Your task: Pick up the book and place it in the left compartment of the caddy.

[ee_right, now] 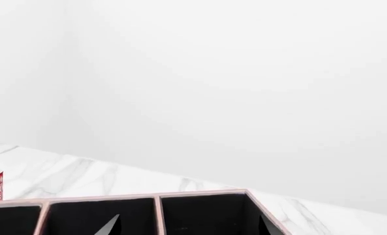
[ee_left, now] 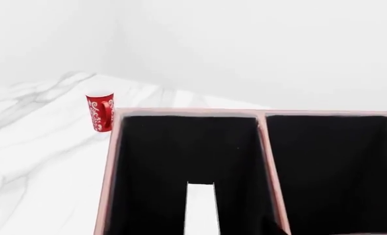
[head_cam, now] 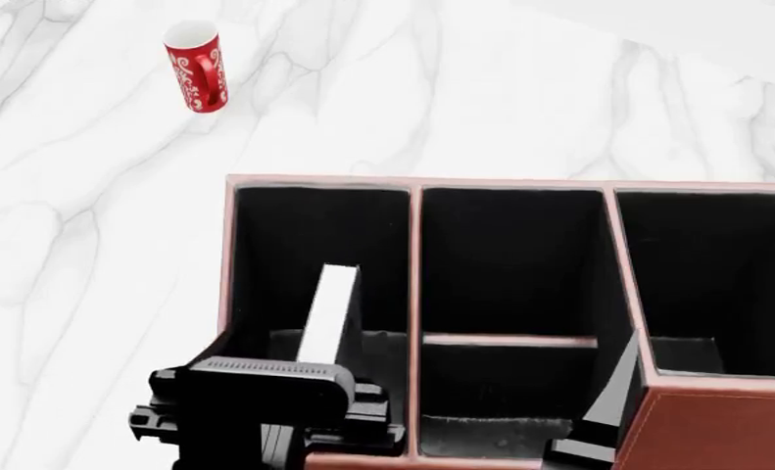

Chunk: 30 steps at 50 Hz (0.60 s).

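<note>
The caddy (head_cam: 701, 431) fills the near half of the head view, reddish-brown with pink rims and black lining. The book (head_cam: 328, 313) stands on edge inside the left compartment (head_cam: 309, 230), white page edges up. My left gripper (head_cam: 266, 397) sits at the book's near end. In the left wrist view the book (ee_left: 201, 208) runs centred between the jaws inside that compartment (ee_left: 173, 147), and the fingers themselves are lost against the black. My right gripper (ee_right: 187, 229) is open, straddling the divider between the middle and right bays, with one finger (head_cam: 612, 397) showing in the head view.
A red mug (head_cam: 198, 66) with white patterning stands on the white marble table (head_cam: 86, 245), beyond the caddy's far left corner. The middle bay has a low crossbar (head_cam: 508, 340). A white wall rises behind the table.
</note>
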### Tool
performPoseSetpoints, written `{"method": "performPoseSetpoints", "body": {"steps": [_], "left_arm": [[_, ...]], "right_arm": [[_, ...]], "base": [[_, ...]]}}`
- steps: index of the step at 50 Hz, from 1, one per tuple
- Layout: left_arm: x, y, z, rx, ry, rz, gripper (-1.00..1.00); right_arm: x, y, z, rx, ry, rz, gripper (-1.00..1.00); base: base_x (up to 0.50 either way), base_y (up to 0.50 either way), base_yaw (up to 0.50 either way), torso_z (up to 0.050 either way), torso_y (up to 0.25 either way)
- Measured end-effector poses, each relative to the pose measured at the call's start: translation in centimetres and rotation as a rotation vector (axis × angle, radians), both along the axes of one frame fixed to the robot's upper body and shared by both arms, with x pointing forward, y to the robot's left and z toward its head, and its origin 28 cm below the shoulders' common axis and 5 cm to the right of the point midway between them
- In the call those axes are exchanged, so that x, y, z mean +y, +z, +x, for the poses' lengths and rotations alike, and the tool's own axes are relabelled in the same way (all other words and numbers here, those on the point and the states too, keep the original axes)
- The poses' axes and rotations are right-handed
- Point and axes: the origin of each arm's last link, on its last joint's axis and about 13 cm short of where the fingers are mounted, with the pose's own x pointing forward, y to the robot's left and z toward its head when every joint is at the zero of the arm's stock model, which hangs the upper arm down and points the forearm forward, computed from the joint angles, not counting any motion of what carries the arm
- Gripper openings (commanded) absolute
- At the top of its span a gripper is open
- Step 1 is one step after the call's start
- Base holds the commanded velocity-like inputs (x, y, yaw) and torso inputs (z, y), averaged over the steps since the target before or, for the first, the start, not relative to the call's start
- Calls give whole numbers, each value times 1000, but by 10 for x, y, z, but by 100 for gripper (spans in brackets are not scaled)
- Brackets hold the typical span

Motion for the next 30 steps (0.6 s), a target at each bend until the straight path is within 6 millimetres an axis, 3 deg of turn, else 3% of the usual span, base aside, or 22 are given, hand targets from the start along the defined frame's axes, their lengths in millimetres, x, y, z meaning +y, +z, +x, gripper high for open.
{"method": "performPoseSetpoints", "body": {"steps": [22,30], "left_arm": [[0,4,-2,-15,-11,-3,100],[3,17,-10,-51,-30,-6,100]], "right_arm": [[0,0,0,-1,3,3,100],[0,1,0,-2,3,3,100]], "base": [[0,0,0,0,0],[0,0,0,0,0]]}}
